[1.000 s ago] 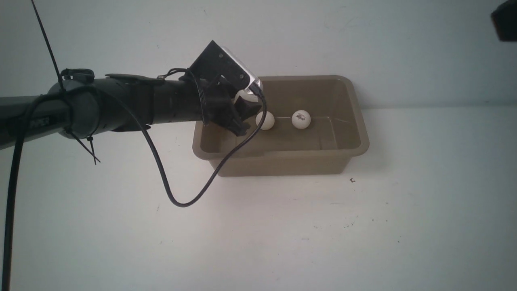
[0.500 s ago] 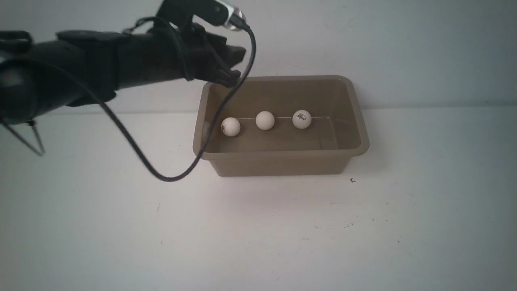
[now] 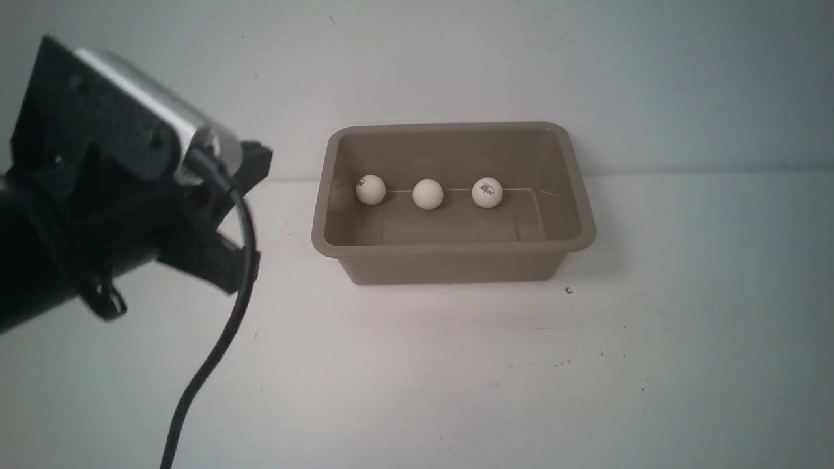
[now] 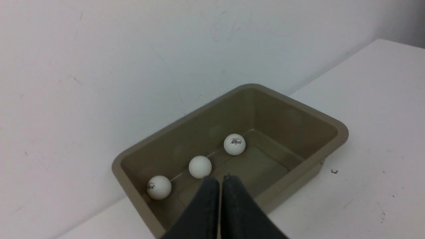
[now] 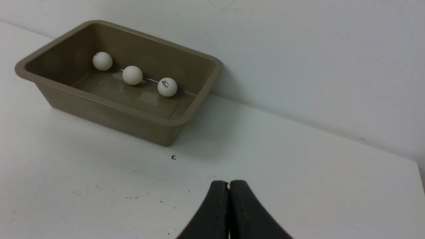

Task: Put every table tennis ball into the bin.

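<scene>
**All three balls are in the bin; what is left looks like only the arms**

You can see the three table tennis balls lying apart, in a row on the floor of the bin. I judge the placing is complete; at most, you have to bring the arms to rest. No ball is visible outside the bin in these views.

Your left gripper is closed, with nothing between its fingers. Your right gripper is also closed and holds nothing.

The front view shows you the left arm well apart from the bin, at its left side, but not the right arm. For the right fingertips, you must look in the right wrist view. That view also gives you the whole rim, while in the left wrist view the near left corner of the bin is cut by the picture edge.
</scene>
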You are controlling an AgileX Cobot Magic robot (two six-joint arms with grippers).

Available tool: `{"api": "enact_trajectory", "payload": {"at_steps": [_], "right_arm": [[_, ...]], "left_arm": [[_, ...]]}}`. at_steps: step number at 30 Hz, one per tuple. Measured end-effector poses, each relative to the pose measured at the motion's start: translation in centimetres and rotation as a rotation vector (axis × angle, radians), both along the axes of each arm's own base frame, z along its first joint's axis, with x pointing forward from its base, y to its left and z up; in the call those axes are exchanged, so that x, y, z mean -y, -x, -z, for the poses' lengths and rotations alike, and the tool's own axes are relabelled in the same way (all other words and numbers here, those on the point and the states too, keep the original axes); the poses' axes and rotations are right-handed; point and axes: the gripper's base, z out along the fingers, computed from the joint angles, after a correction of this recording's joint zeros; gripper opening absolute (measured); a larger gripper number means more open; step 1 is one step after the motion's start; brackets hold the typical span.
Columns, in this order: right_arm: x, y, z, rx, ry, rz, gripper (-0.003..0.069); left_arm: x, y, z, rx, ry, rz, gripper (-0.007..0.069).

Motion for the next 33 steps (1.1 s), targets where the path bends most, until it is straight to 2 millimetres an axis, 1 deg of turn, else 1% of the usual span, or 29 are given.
{"api": "enact_trajectory", "payload": {"at_steps": [2, 3, 4, 5, 7, 8, 9, 14, 19, 28, 33], "right_arm": [[0.2, 0.1, 1.4, -0.011, -0.018, 0.023, -0.0016], [0.2, 0.2, 1.5, -0.014, -0.021, 0.025, -0.0016], [0.4, 0.3, 2.2, -0.018, -0.025, 0.035, -0.0016], [0.5, 0.5, 3.1, -0.016, -0.038, 0.042, -0.0016], [0.6, 0.7, 3.9, -0.012, -0.048, 0.044, -0.0016], [0.7, 1.0, 4.5, 0.005, -0.062, 0.041, -0.0016], [0.8, 1.3, 4.9, 0.026, -0.079, 0.035, -0.0016], [1.2, 2.2, 6.2, 0.076, -0.128, 0.024, -0.0016], [1.3, 2.6, 7.4, 0.072, -0.153, 0.026, -0.0016], [1.3, 2.6, 7.5, 0.062, -0.169, 0.027, -0.0016], [1.3, 2.6, 7.5, 0.062, -0.169, 0.027, -0.0016]], "left_arm": [[-0.4, 1.3, 1.0, -0.015, 0.009, -0.013, -0.0004], [-0.5, 1.4, 0.9, -0.010, 0.012, -0.015, -0.0004], [-0.7, 2.1, 1.6, -0.023, 0.015, -0.025, -0.0004], [-1.1, 3.2, 2.5, -0.027, 0.023, -0.040, -0.0004], [-1.4, 3.8, 2.9, -0.027, 0.024, -0.046, -0.0004], [-1.7, 4.6, 3.5, -0.027, 0.026, -0.057, -0.0004], [-1.9, 5.3, 3.9, -0.016, 0.028, -0.065, -0.0004], [-2.8, 7.3, 4.7, 0.022, 0.050, -0.101, -0.0004], [-3.3, 8.3, 5.2, 0.033, 0.101, -0.142, -0.0004], [-3.5, 8.6, 4.9, 0.015, 0.231, -0.170, -0.0004], [-3.5, 8.6, 4.8, 0.003, 0.267, -0.178, -0.0004]]}}
